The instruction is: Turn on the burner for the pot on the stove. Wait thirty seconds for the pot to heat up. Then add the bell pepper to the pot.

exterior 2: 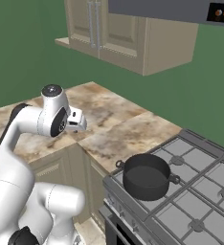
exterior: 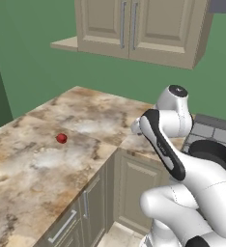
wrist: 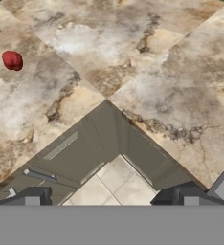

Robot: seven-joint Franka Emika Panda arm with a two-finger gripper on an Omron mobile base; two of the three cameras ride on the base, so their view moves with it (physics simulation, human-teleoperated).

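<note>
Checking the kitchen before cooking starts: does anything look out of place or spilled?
Nothing stands out. The bell pepper lies alone on the marble counter, the pot sits upright on the stove, and no spill shows.

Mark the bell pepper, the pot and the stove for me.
bell pepper (exterior: 61,138), left base view, its red body.
pot (exterior 2: 146,177), right base view, its dark inside.
stove (exterior 2: 203,196), right base view, a bare grate.
</note>
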